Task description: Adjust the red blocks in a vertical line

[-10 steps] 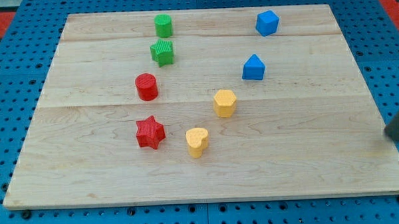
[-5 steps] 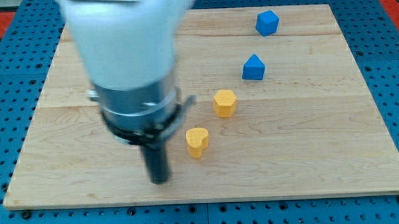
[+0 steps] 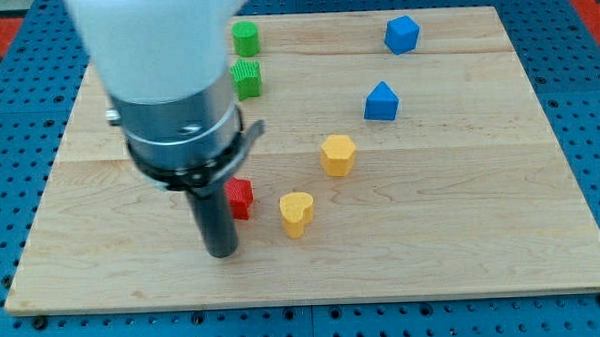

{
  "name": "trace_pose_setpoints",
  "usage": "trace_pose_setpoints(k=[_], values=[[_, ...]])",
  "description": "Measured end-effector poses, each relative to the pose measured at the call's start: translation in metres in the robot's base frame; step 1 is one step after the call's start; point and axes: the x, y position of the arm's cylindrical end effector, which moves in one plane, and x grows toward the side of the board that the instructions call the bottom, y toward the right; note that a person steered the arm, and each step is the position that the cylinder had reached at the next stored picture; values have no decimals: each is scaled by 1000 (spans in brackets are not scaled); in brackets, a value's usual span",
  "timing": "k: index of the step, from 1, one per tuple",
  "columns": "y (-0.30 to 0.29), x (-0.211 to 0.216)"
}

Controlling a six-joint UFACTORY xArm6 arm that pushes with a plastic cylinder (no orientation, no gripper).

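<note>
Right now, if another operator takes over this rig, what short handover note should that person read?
My tip rests on the board, just below and to the view's left of the red star, which is partly hidden by the rod. The other red block is fully hidden behind the arm. Whether the reds line up vertically cannot be judged. Left: clear the arm, check, adjust.

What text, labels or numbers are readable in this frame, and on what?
None. No print shows on the board, the arm, or the blocks: red, green, yellow, blue. My tip is unmarked too.
</note>
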Motion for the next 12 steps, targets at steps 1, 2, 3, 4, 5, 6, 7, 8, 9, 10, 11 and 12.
trace_pose_setpoints(k=[1,2,3,4,5,6,7,8,9,10,11,12], values=[[3,-39],[17,-41],[-38,-63],[-50,-108],[-43,-145],[-23,-147],[-13,-147],[-35,-130],[-31,-100],[-13,-99],[4,-99],[-32,-95]])
